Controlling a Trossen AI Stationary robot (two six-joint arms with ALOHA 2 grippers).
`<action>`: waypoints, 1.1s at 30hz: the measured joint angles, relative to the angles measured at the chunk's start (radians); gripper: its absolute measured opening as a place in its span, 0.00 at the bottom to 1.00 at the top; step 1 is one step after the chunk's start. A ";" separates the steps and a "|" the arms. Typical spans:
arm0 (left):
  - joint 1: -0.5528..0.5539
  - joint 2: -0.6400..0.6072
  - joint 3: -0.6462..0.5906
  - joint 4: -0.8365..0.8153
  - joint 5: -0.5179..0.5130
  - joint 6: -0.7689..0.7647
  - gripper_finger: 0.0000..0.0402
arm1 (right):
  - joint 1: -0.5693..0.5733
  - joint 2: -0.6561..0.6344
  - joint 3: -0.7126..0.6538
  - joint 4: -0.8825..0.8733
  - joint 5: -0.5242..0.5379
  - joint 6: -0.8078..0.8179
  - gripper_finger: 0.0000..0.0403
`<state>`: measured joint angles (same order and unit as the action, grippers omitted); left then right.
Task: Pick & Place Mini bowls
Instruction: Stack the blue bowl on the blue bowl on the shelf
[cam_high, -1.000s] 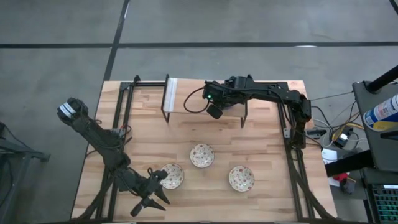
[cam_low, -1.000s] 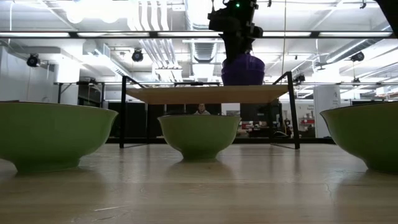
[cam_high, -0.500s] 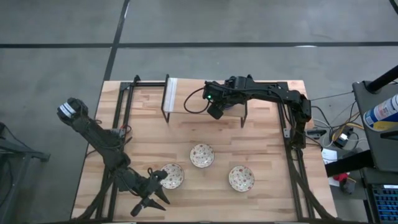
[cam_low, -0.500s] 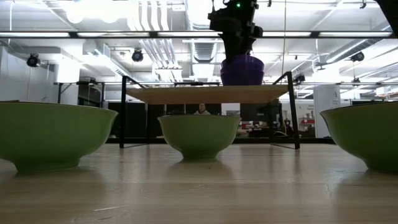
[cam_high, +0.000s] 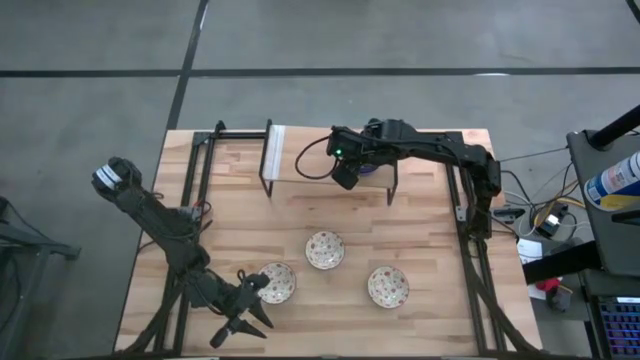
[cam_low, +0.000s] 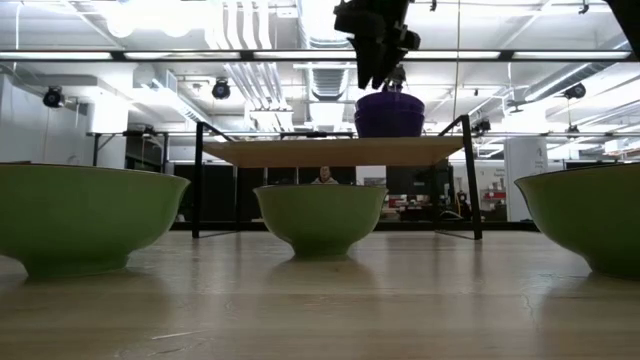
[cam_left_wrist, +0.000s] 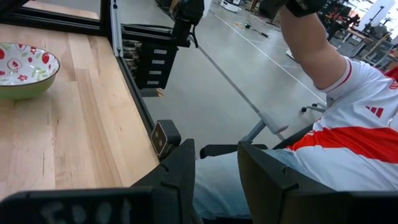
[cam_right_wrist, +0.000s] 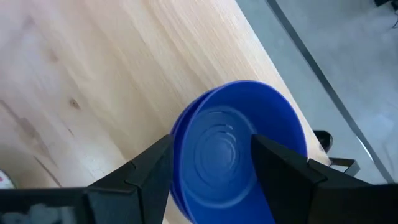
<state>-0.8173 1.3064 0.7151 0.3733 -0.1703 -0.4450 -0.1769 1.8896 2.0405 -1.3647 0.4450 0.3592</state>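
Looks like a big open robotics lab: exposed ceiling ducts (cam_low: 250, 80) and strip lights (cam_low: 200, 55) are running overhead, bare concrete floor (cam_high: 300, 40) surrounding the wooden worktop (cam_high: 420, 230).

High view: right hand (cam_high: 345, 172) hides most of the blue bowls (cam_high: 371, 166); stack count indeterminable.

I find almost nothing legible here: the pale raised letters on my left gripper (cam_left_wrist: 214, 177) housing sit at the frame's edge and stay too blurred to make out. A person's white-and-red shirt (cam_left_wrist: 348, 130) carries a small three-stripe mark on its chest, with no wording I can read
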 joint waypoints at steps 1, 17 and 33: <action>0.000 0.000 0.000 0.000 0.000 0.000 0.29 | 0.002 0.000 0.006 -0.007 0.000 0.001 0.53; 0.000 0.000 0.000 -0.008 0.000 0.000 0.29 | 0.091 0.006 -0.023 -0.080 0.266 -0.043 0.26; 0.000 0.000 -0.001 -0.008 -0.005 -0.002 0.29 | 0.130 0.008 -0.180 -0.086 0.393 -0.091 0.02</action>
<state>-0.8173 1.3064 0.7143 0.3656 -0.1749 -0.4473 -0.0471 1.8980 1.8607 -1.4509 0.8378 0.2680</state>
